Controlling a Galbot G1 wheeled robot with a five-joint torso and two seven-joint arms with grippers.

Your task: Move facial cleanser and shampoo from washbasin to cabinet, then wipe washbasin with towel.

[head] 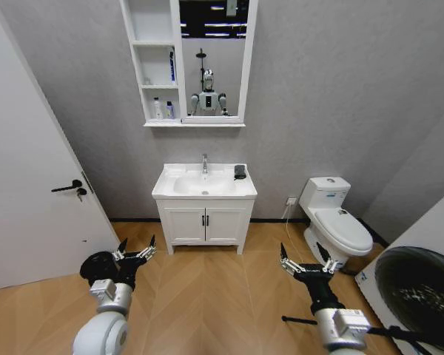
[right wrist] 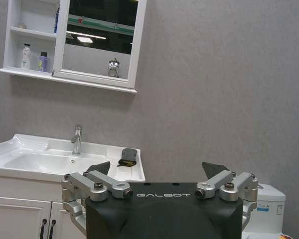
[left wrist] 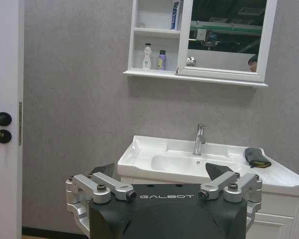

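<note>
Towel (head: 240,171) on washbasin (head: 204,182) rim, R of faucet (head: 204,163), two bottles (head: 163,109) in cabinet (head: 155,63) bottom compartment, L pincer (head: 137,252) and R pincer (head: 305,260) both open, held above basin height, well apart from basin.

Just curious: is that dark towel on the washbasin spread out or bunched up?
Bunched up. The towel lies as a small crumpled lump on the washbasin rim beside the faucet, yellow trim showing.

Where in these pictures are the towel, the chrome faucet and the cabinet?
towel (left wrist: 256,157): left wrist view, middle of the dark cloth on the basin's rim.
chrome faucet (right wrist: 77,139): right wrist view, its upright body.
cabinet (head: 155,66): head view, back wall of the middle compartment.
</note>
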